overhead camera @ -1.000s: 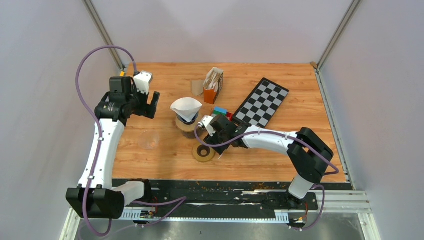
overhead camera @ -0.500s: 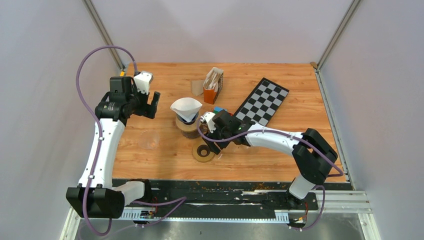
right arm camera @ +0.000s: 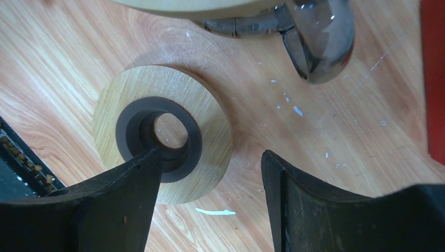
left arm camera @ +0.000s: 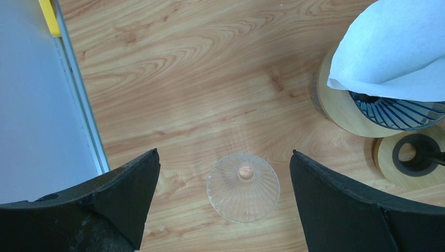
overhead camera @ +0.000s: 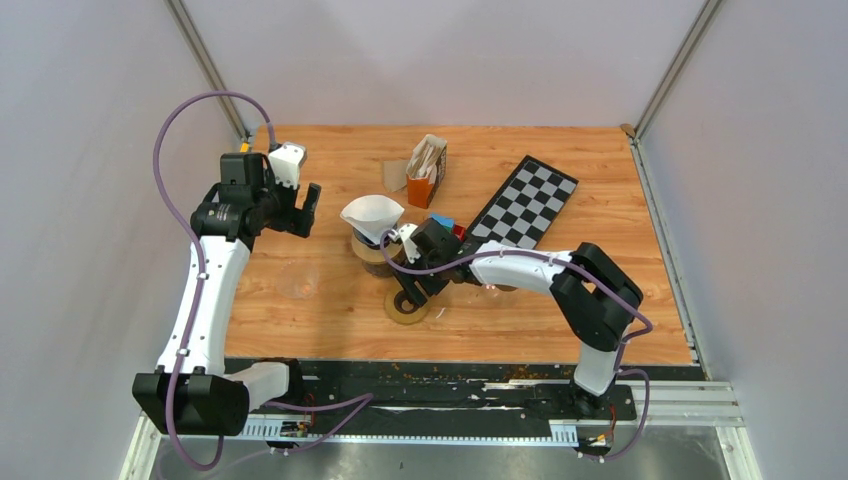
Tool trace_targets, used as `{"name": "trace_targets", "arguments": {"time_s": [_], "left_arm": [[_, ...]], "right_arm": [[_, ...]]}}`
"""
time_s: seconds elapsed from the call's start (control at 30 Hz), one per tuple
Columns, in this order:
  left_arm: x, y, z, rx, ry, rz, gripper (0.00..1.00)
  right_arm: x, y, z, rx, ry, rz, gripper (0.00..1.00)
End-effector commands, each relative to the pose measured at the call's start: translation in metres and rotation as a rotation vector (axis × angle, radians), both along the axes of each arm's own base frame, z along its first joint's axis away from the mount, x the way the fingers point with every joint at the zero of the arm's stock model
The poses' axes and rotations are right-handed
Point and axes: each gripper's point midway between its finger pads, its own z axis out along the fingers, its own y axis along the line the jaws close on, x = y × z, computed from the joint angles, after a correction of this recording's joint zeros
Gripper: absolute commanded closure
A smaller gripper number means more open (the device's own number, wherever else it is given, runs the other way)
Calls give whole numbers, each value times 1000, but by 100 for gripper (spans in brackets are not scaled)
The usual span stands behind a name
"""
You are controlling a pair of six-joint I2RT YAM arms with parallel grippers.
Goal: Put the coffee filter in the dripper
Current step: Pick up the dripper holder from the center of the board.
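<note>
Filter (overhead camera: 372, 212), white paper cone, sits askew in dripper (overhead camera: 373, 238); both jaws wide.

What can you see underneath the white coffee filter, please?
Under the coffee filter a dark ribbed dripper shows, resting on a round wooden stand. The paper hides most of the dripper, including its inside, so that cannot be seen.

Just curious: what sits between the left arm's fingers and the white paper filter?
Nothing: only bare wooden table lies between left fingers and paper filter, as the top view shows.
</note>
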Motion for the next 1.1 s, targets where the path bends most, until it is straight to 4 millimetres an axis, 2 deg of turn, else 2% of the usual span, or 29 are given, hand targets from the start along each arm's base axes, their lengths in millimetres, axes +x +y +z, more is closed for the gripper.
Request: {"name": "trace_targets", "arguments": {"time_s": [0.0,0.27,0.5,0.83,0.93,1.07], "left_arm": [[4,0,9,-3,-41,-11,0],[2,2,8,3,-46,-6,0],[3,2,9,4,-47,-4,0],[5,2,11,-1,-45,-2,0],[6,2,14,3,-46,-2,0],[9,4,20,16,-54,-5,0]], "right_arm": [[5,6,-1,18,-5,-20,32],[-6,3,-18,-21,0,11,42],[-4,1,-11,-26,-28,13,57],[2,-8,32,-6,-131,39,86],[0,-15,49,5,-167,81,91],[1,-29,84,28,-232,145,93]]}}
